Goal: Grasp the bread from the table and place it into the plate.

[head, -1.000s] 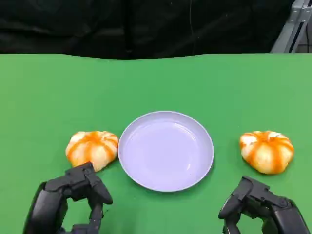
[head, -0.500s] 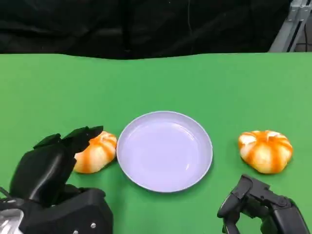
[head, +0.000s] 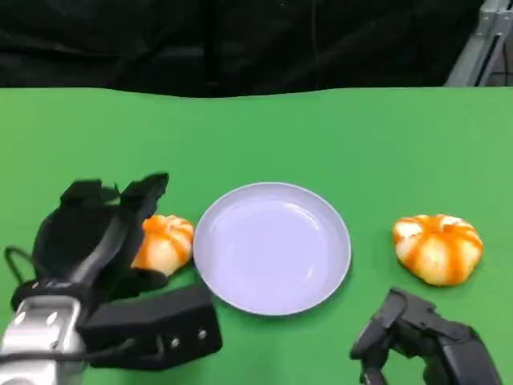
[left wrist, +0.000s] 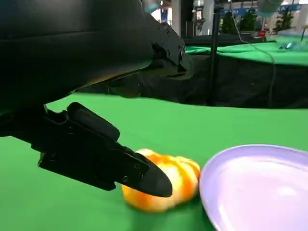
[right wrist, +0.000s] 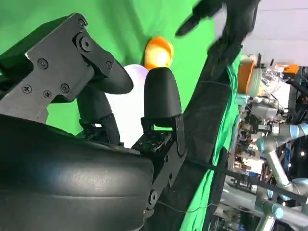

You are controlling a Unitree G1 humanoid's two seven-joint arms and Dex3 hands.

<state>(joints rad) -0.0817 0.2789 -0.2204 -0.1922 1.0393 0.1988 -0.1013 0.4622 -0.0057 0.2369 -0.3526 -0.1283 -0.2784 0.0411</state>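
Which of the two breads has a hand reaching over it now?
The bread on the plate's left side: the left hand hangs over it with fingers spread. The other bread, right of the plate, lies uncovered.

Left black many-fingered hand (head: 92, 228) raised at 9 o'clock, fingers apart, holding nothing; right black hand (head: 417, 341) at 5 o'clock, fingers curled.

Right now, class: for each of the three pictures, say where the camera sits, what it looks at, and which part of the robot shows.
Head view: high, facing down at the green table; left robot hand over the left bread, right robot hand low.
Left wrist view: behind the left robot hand, looking level across the table at the bread and plate.
Right wrist view: turned sideways behind the right robot hand.
All share the plate.
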